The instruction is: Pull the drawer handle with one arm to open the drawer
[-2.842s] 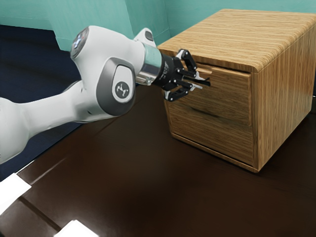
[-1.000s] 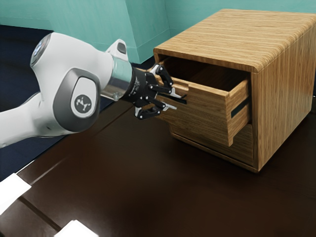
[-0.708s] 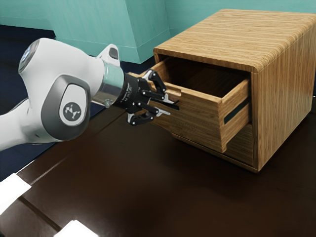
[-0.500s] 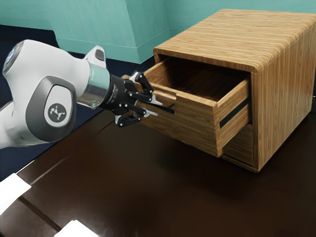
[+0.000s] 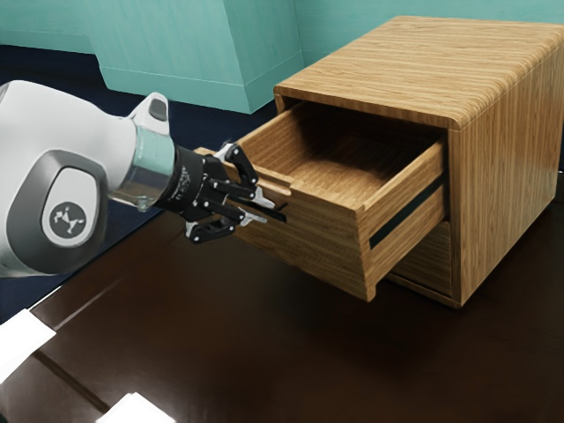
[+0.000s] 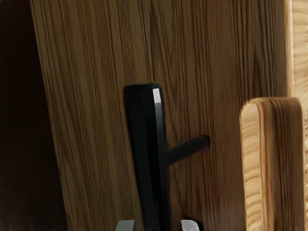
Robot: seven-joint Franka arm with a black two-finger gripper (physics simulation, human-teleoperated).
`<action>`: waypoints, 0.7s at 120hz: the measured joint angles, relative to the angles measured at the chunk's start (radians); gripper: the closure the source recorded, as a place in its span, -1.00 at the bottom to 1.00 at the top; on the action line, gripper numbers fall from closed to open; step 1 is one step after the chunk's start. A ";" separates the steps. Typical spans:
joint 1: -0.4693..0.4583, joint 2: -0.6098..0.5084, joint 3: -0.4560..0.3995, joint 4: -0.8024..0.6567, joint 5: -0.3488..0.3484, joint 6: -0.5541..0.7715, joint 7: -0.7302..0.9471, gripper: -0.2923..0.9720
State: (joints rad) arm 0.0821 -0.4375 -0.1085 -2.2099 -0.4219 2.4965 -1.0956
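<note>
Black two-finger pincer point(image 5: 257, 204), apparently pinching the slim black bar handle point(image 6: 144, 159) of the upper light-wood drawer point(image 5: 328, 236), which stands drawn well out toward the exterior view's left from the boxy wooden cabinet point(image 5: 498, 141) on the dark brown bench point(image 5: 264, 352).

exterior view: raised at the arm's side, mid-distance, looking down across table point(image 5: 264, 352) to cabinet point(image 5: 498, 132)
wrist view: on the hand, very close, facing drawer front point(image 6: 86, 96)
shared: drawer front point(image 5: 308, 242), handle point(image 6: 146, 159)
</note>
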 joint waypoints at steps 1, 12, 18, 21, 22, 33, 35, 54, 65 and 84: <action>0.000 -0.002 0.000 -0.001 0.000 -0.001 0.000 0.53; 0.000 -0.016 0.003 -0.012 0.001 -0.014 0.003 0.53; 0.001 -0.026 0.004 -0.017 0.001 -0.021 0.004 0.53; 0.001 -0.033 0.005 -0.020 0.002 -0.025 0.006 0.53; 0.001 -0.036 0.005 -0.021 0.002 -0.026 0.006 0.53; 0.006 -0.075 0.010 -0.028 0.001 -0.049 0.011 0.53; 0.006 -0.081 0.013 -0.031 0.001 -0.053 0.012 0.52; 0.012 -0.116 0.020 -0.066 0.004 -0.089 0.014 0.52; 0.011 -0.165 0.024 -0.073 0.003 -0.117 0.017 0.56; 0.061 -0.315 0.152 -0.009 0.031 -0.256 0.024 0.42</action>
State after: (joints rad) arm 0.1433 -0.7527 0.0436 -2.2188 -0.3904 2.2401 -1.0721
